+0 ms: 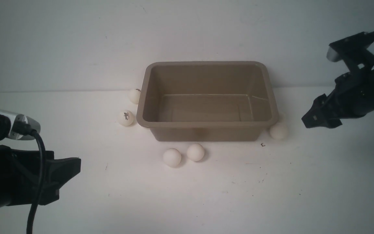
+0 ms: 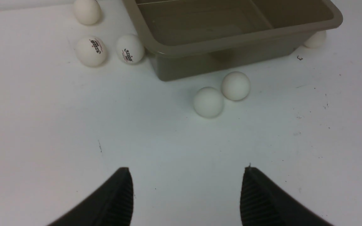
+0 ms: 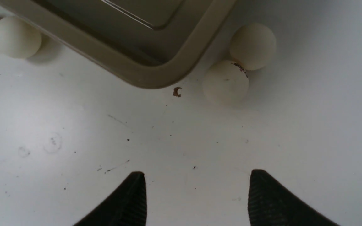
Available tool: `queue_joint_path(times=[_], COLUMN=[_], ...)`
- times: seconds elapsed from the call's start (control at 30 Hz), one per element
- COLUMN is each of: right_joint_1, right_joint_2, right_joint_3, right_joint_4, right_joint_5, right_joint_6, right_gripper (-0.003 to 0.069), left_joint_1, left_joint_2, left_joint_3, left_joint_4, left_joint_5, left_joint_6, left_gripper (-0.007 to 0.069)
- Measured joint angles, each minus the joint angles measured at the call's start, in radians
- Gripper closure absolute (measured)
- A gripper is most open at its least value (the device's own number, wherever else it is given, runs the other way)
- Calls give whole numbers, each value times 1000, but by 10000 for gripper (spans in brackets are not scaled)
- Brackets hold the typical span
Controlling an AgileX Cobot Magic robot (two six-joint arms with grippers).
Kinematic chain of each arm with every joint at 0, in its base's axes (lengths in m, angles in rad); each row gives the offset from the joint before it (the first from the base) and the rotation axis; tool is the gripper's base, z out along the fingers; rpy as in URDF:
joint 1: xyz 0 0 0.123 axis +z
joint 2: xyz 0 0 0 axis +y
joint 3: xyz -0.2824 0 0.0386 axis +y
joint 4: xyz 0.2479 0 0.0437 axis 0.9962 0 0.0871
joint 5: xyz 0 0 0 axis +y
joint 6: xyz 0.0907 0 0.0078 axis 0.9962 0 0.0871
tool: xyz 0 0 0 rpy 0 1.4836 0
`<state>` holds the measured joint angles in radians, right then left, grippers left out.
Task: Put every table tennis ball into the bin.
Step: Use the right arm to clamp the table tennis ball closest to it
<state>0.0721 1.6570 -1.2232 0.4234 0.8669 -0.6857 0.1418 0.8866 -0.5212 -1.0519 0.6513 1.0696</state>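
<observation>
The taupe-brown bin stands mid-table with nothing showing inside it. Several white table tennis balls lie around it on the table. Two sit in front. To its left are a logo ball and another; the left wrist view shows a second logo ball against the bin's wall. Near its right corner lies one, and in the right wrist view two touch there. My left gripper hovers open and empty at the near left. My right gripper hangs open and empty, right of the bin.
A pale wall rises right behind the bin. A small brown speck lies on the white table by the bin's right front corner. A black cable loops over my left arm.
</observation>
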Motion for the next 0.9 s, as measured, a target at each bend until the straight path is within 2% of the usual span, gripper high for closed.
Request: queue_joint_path(times=[0.37, 0.63, 0.9], right_joint_1=[1, 21, 28], right_joint_2=[212, 263, 322], right_joint_3=[-61, -86, -87], right_joint_4=[3, 56, 104], right_joint_5=[-94, -162, -210], right_joint_6=[-12, -39, -64], right_gripper=[253, 211, 209], left_joint_1=[0, 0, 0], left_joint_2=[3, 3, 3], left_joint_3=[-1, -1, -1], left_joint_4=[-16, -36, -46], left_joint_5=[4, 23, 23], left_joint_6=[35, 53, 78], left_gripper=[206, 206, 206])
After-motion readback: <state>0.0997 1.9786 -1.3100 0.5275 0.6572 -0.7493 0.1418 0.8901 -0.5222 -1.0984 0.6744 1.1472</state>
